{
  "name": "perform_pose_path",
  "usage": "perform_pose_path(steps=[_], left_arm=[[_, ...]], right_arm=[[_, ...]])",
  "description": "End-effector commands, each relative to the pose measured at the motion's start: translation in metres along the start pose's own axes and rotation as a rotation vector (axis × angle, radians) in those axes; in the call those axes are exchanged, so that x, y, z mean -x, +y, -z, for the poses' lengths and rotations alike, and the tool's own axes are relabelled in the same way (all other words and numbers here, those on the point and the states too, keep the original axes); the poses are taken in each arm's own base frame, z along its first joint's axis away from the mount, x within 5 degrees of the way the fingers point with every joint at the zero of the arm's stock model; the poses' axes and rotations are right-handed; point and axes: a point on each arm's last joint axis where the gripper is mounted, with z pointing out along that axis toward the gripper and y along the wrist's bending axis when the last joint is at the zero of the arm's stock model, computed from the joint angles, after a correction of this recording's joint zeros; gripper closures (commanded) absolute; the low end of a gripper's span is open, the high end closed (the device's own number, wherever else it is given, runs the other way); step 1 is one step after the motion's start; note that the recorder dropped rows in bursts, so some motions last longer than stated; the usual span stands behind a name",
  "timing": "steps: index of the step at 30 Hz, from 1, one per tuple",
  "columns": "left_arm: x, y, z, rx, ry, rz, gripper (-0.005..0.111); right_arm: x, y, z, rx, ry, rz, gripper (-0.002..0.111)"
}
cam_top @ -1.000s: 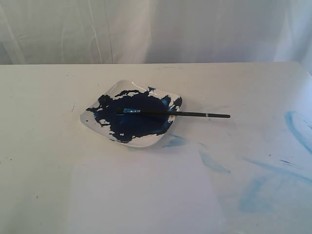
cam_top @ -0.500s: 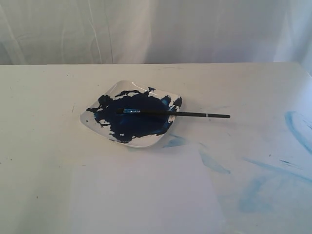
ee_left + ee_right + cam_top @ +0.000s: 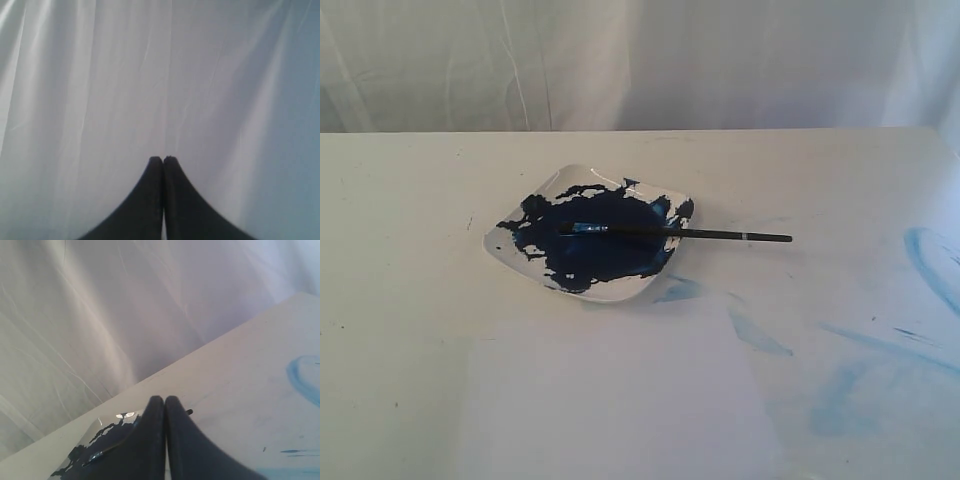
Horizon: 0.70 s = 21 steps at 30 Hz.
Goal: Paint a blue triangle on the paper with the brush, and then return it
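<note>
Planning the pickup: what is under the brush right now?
The brush lies with its bristle end over the paint pool in the white dish; its handle juts past the rim, above the table. Whether the bristles touch the paint is hidden.

A white tabletop [image 3: 410, 300] fills the near and middle of the scene. It is matte and slightly scuffed, with a few tiny dark specks toward its left side. Its right part carries pale-blue smears [image 3: 840, 400] — a curved streak [image 3: 920, 250] close to the right edge and fainter washes nearer the front. The far edge runs straight across, and just behind it hangs a white curtain [image 3: 640, 60], falling in long, soft vertical folds across the whole width. At the far right the cloth takes on a cooler, bluish cast. The light is even and diffuse — shadows on table and fabric are faint and soft-edged, and the folds show only as gentle grey bands.
</note>
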Motion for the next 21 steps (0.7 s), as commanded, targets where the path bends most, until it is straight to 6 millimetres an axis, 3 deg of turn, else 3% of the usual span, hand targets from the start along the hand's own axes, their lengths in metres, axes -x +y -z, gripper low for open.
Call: perform_pose_path(steps=[1,6,10,15,21], left_arm=[[0.024,-0.005,-0.003,-0.037,-0.14,0.047,0.107],[0.06,-0.013,-0.027,-0.044,-0.169,0.047,0.107],[0.064,-0.015,-0.059,-0.008,-0.012,0.045,0.107],[0.026,-0.012,-0.088,0.03,0.392,0.053,0.107],[-0.024,-0.02,-0.108,-0.138,0.625,0.062,0.107]], right_arm=[[-0.001,0.0,0.0,0.005,0.003,-0.009,0.108],[-0.001,0.0,0.0,0.005,0.003,-0.009,0.108],[-0.001,0.0,0.0,0.007,0.004,-0.048,0.108],[-0.001,0.0,0.0,0.009,0.005,-0.08,0.108],[-0.001,0.0,0.0,0.005,0.011,-0.078,0.108]])
